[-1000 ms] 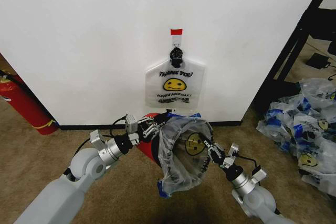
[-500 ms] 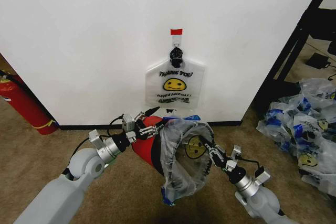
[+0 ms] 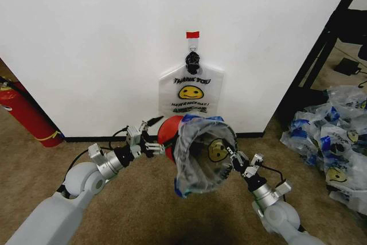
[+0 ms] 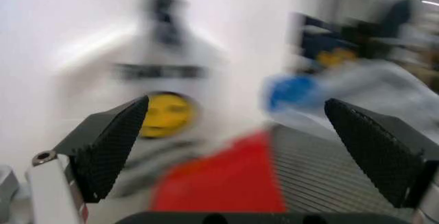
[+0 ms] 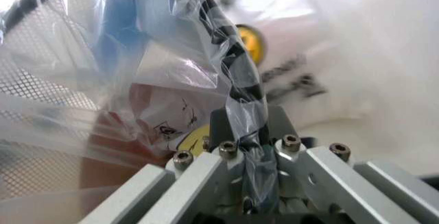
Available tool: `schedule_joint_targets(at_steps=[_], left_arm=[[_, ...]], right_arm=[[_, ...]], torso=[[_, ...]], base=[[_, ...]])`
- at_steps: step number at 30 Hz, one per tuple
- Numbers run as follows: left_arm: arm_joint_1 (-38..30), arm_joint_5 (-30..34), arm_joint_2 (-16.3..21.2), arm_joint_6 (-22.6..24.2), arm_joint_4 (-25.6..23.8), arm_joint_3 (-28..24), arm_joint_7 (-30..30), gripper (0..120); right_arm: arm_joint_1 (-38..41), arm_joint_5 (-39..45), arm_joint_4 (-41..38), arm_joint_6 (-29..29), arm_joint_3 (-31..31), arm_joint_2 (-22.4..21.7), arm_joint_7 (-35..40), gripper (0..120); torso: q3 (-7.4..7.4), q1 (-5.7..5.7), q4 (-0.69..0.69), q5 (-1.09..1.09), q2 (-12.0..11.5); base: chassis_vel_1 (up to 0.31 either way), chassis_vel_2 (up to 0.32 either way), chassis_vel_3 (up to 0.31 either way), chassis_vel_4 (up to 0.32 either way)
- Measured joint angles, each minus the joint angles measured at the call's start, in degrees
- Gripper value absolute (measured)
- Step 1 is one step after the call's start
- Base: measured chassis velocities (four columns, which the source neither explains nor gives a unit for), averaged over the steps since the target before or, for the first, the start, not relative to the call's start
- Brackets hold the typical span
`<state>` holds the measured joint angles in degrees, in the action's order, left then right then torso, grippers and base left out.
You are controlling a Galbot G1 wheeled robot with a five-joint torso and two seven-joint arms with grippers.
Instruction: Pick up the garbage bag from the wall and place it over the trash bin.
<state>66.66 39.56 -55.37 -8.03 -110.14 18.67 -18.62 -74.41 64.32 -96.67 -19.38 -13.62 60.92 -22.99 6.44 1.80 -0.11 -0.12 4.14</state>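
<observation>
The trash bin [image 3: 170, 129] is tipped on its side before the white wall [image 3: 86, 44], red base toward the wall and mouth toward me. The see-through garbage bag [image 3: 200, 162] with its smiley face is stretched over the bin's dark mesh body. My right gripper [image 3: 231, 154] is shut on the bag and the bin's rim; the right wrist view has the plastic [image 5: 171, 54] pinched in that gripper [image 5: 250, 152]. My left gripper [image 3: 156, 137] stands open just left of the red base, apart from it. The left wrist view has its spread gripper [image 4: 235, 106] before the red base [image 4: 226, 183].
Another smiley bag [image 3: 191, 91] hangs from a hook under red tape [image 3: 192, 34]. A red fire extinguisher [image 3: 26, 113] leans at the far left. A heap of bags [image 3: 330, 142] lies at the right, beside a black rack [image 3: 321, 44]. The floor is brown carpet.
The bin with the bag has swung up and toward the wall in my right gripper. My left gripper has drawn back to the left, away from the red base.
</observation>
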Motion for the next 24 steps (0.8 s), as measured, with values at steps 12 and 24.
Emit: schedule_joint_targets(at_steps=[12, 24], left_arm=[[21.6, -10.5, -2.8, 4.9, -11.8, 0.4, 20.3, 100], [18.6, -17.0, -5.2, 6.1, -11.2, -3.0, 20.3, 100]], right_arm=[[-2.8, 0.0, -11.8, 3.9, 2.0, 1.2, 29.9, 0], [-3.8, 3.1, -17.1, 7.9, 0.7, 1.0, 33.9, 0]], torso=[[-0.01, -0.01, 0.04, 0.02, 0.0], [-0.01, -0.01, 0.01, 0.01, 0.0]], base=[[0.0, 0.0, 0.0, 0.0], [0.0, 0.0, 0.0, 0.0]])
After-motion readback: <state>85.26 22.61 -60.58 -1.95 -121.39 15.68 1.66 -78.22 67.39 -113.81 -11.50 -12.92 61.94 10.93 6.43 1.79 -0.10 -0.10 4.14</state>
